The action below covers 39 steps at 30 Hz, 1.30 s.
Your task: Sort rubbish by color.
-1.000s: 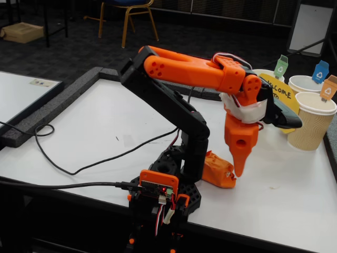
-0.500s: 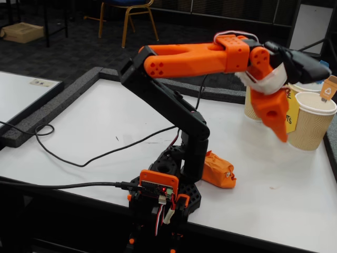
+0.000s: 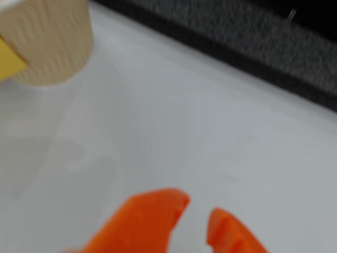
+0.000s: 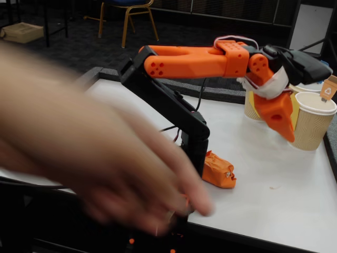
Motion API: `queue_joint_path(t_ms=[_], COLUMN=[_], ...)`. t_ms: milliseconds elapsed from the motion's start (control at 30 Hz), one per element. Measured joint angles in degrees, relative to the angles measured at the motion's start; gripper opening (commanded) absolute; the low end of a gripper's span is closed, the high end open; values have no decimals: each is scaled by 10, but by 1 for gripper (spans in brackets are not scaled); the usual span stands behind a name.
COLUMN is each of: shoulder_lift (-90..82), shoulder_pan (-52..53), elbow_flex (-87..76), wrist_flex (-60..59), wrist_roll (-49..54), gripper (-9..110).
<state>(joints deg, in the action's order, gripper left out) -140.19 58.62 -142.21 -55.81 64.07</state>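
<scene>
Wrist view shows the jaws (image 3: 196, 213) parted with nothing between them, hanging over bare bench (image 3: 221, 132) near a ribbed paper cup (image 3: 50, 39), while the orange wad (image 4: 218, 169) lies ungrasped against the arm's base, near the bench's front edge.

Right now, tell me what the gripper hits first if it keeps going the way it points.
Probably the bare white table: the gripper points down at empty surface; the paper cup sits off to the side.
</scene>
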Motion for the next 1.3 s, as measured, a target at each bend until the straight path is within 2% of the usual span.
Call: queue_joint_path(t_ms=[433, 967, 1300], shoulder_lift=[0, 0, -49], shoulder_pan=[0, 0, 18], elbow_flex=[-97, -136, -141], wrist_flex=[61, 178, 154], wrist_roll=[0, 0, 0], gripper=[0, 0, 0])
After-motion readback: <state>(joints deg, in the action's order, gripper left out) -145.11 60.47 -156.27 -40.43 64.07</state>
